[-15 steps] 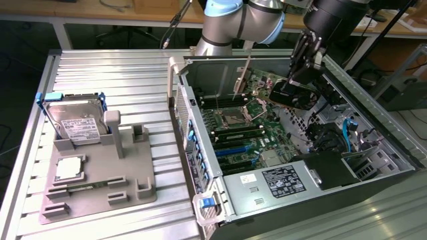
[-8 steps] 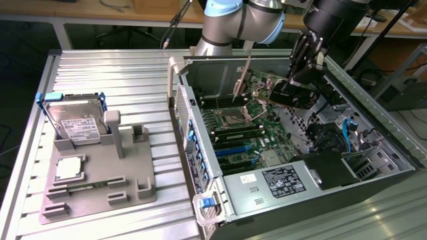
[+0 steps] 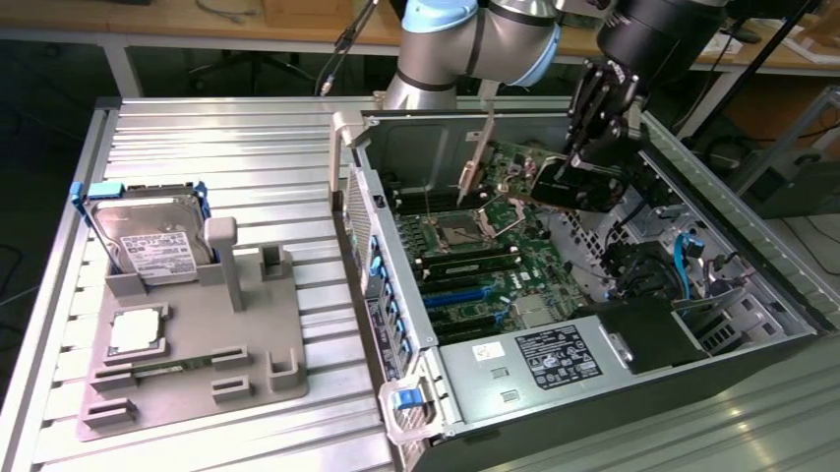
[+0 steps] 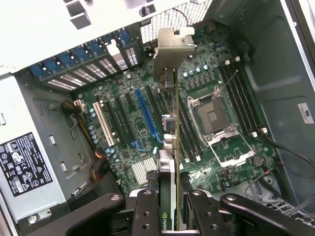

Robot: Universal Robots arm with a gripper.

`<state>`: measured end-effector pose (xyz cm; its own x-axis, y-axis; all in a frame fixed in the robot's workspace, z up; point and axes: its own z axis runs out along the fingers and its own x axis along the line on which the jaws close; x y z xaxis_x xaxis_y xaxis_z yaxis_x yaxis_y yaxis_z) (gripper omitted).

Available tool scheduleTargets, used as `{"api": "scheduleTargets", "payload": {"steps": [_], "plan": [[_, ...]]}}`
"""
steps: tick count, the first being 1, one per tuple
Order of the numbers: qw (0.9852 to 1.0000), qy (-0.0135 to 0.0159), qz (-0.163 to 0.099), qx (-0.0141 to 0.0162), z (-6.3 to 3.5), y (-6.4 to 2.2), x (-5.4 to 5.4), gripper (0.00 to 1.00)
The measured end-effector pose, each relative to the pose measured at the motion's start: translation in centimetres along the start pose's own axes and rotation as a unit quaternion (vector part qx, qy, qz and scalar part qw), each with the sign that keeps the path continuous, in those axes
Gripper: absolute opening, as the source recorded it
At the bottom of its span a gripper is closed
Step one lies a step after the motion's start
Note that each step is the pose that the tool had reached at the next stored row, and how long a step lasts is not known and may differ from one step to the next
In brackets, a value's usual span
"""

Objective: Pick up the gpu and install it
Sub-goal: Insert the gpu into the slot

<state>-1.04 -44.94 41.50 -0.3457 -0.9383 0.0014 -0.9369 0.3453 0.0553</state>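
My gripper (image 3: 587, 162) is shut on the gpu (image 3: 512, 167), a thin card with a green board and a silver bracket at one end. It hangs on edge inside the open computer case (image 3: 393, 413), above the far part of the motherboard (image 3: 473, 265) and near the CPU socket (image 3: 466, 231). In the wrist view the gpu (image 4: 172, 49) runs edge-on away from my gripper (image 4: 170, 214), with black fingers (image 4: 146, 211) on both faces. It hangs over the motherboard (image 4: 128, 123), between the blue expansion slot (image 4: 147, 115) and the CPU socket (image 4: 211, 115), and does not look seated in any slot.
On the exterior view's left a grey fixture (image 3: 197, 374) holds a hard drive (image 3: 151, 241) in a blue frame and a small silver CPU chip (image 3: 136, 329). The power supply (image 3: 552, 359) fills the case's near end. Cables and drive bays (image 3: 683, 265) line its right end.
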Motion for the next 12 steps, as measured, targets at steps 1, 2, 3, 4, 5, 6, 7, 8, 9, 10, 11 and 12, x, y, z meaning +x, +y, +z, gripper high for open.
{"api": "scheduleTargets", "payload": {"steps": [1, 2, 3, 4, 5, 6, 7, 8, 9, 10, 11, 12], "plan": [[1.0000, 0.0003, -0.005, 0.0000, 0.00, 0.00, 0.00, 0.27], [0.9999, 0.0006, -0.010, 0.0000, 0.00, 0.00, 0.00, 0.27], [0.9999, 0.0009, -0.015, 0.0000, 0.00, 0.00, 0.00, 0.27], [0.9998, 0.0011, -0.021, 0.0000, 0.00, 0.00, 0.00, 0.27], [0.9997, 0.0014, -0.026, 0.0000, 0.00, 0.00, 0.00, 0.27], [0.9995, 0.0017, -0.031, 0.0000, 0.00, 0.00, 0.00, 0.27], [0.9993, 0.0021, -0.037, 0.0000, 0.00, 0.00, 0.00, 0.27], [0.9991, 0.0023, -0.042, 0.0001, 0.00, 0.00, 0.00, 0.27], [0.9989, 0.0026, -0.048, 0.0001, 0.00, 0.00, 0.00, 0.27], [0.9986, 0.0029, -0.053, 0.0001, 0.00, 0.00, 0.00, 0.27], [0.9983, 0.0032, -0.058, 0.0001, 0.00, 0.00, 0.00, 0.27], [0.9980, 0.0035, -0.063, 0.0001, 0.00, 0.00, 0.00, 0.27]]}}
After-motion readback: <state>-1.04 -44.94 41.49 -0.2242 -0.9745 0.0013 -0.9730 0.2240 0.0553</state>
